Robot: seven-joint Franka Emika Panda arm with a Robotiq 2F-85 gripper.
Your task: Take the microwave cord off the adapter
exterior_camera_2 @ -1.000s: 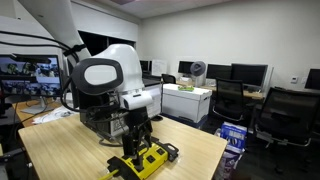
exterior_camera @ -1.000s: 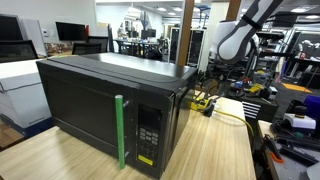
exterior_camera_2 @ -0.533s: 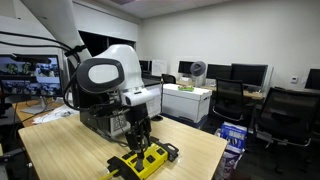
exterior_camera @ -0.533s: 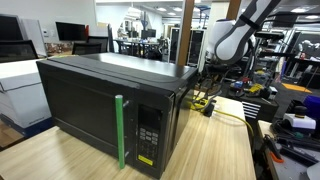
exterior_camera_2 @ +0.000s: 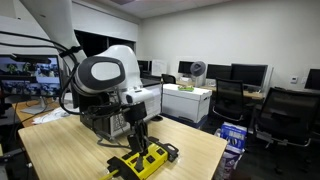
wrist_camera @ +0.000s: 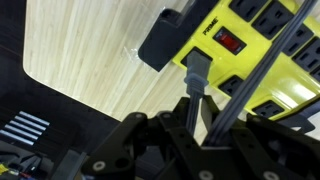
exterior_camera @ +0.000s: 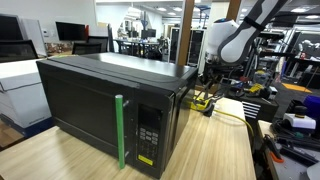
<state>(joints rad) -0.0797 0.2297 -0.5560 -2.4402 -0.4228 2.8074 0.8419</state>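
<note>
The adapter (wrist_camera: 262,45) is a bright yellow strip with dark sockets and a red switch; it lies on the pale wooden table and shows in both exterior views (exterior_camera_2: 141,160) (exterior_camera: 203,100). The microwave cord (wrist_camera: 197,72) ends in a pale grey plug seated in the strip's side, and its ribbed neck runs down between my fingers. My gripper (wrist_camera: 199,113) stands right above the strip (exterior_camera_2: 137,140) and is closing on that neck. A second dark cable (wrist_camera: 252,75) crosses the strip beside it. The black microwave (exterior_camera: 105,100) stands close behind.
A black blocky cap (wrist_camera: 160,40) sits at the strip's end. The table edge (wrist_camera: 70,90) runs close by, with dark floor beyond. A pale yellow cable (exterior_camera: 229,115) trails over the table. Office chairs (exterior_camera_2: 285,115) and desks stand further off.
The jaws are closing from wide open onto the cord's neck. The arm itself has hardly shifted above the yellow strip.
</note>
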